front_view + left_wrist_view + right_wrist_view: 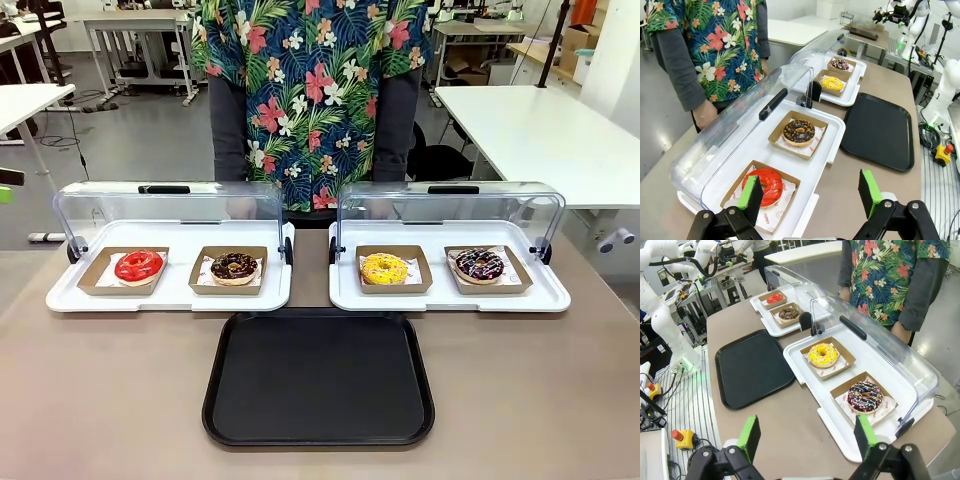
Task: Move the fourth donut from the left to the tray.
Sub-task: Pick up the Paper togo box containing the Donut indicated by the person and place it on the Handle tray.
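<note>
At left centre, a white display tray [170,298] held a red donut [138,265] and a chocolate donut with yellowish crumbs [234,266]; at right centre, a second display tray [440,298] held a yellow donut [385,268]. A person [310,90] stood at top centre.

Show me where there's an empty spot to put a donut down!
The black tray is bare all over. The table is free on both sides of it. It's crowded on the left white tray and the right white tray: each holds two donuts in boxes, under open clear lids.
</note>
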### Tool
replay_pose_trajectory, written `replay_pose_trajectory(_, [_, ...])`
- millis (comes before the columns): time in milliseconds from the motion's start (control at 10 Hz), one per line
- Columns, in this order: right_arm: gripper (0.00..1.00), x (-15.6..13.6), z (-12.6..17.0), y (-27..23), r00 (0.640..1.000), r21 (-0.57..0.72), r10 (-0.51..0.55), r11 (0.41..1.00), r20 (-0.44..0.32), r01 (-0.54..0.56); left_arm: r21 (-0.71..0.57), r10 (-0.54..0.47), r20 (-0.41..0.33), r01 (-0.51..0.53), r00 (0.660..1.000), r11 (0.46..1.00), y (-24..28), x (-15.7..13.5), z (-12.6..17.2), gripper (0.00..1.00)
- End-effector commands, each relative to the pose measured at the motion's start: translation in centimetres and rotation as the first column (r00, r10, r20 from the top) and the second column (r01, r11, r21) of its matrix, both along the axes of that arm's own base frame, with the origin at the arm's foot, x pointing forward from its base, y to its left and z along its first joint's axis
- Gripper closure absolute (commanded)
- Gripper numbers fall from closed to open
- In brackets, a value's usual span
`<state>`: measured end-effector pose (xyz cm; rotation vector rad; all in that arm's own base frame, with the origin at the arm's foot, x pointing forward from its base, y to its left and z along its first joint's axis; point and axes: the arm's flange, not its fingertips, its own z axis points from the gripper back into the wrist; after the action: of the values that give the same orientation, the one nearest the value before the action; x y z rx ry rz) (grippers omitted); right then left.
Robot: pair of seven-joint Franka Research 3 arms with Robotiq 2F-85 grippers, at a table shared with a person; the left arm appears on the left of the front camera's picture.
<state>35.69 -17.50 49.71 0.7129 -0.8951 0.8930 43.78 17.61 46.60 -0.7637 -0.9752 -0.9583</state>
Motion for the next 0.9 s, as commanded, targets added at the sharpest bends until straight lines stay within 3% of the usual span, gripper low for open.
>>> replay_pose_trajectory(0, [0.00,0.29,0.15,0.00,0.999,0.014,0.007,1.000,0.034,-0.007,0.009,-0.002,-0.001,0.002,1.000,1.000,-0.04,-0.02,0.06,0.00])
replay_pose_trajectory(800, [0.00,0.29,0.15,0.00,0.999,0.014,0.007,1.000,0.034,-0.007,0.009,-0.002,-0.001,0.002,1.000,1.000,-0.04,-0.02,0.06,0.00])
